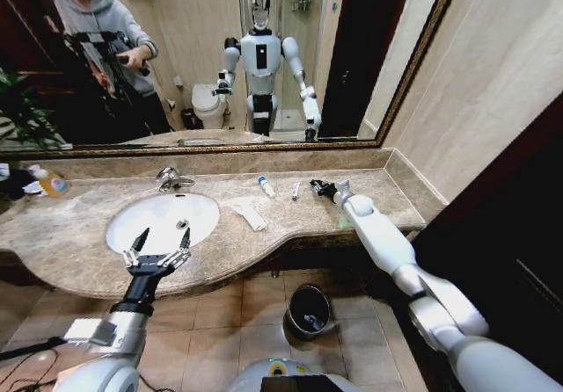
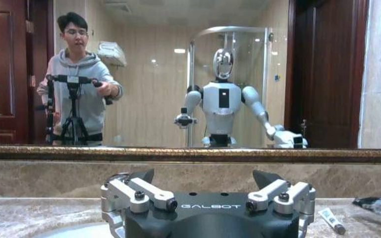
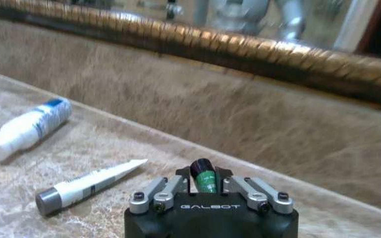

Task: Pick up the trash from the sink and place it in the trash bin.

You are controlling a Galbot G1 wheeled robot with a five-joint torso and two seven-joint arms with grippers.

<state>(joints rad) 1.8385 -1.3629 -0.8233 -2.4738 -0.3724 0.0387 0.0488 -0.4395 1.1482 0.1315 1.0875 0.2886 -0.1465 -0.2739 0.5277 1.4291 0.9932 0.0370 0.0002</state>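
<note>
The right gripper (image 1: 322, 187) sits low on the worktop (image 1: 79, 234) near the back wall, its fingers pressed together on a short green stick (image 3: 205, 181) with a dark tip that stands up between them. Just beside this gripper, toward the sink (image 1: 164, 222), lies a small white tube (image 3: 87, 186) with a grey cap; a little farther the same way lies a white bottle with blue print (image 3: 28, 129), on its side. Farther still, a crumpled white paper towel (image 1: 249, 214) rests on the worktop next to the basin. The left gripper (image 1: 157, 253) hovers over the near edge of the sink with its fingers spread wide and nothing between them. The trash bin (image 1: 309, 311) stands on the floor below the worktop, between the two arms
</note>
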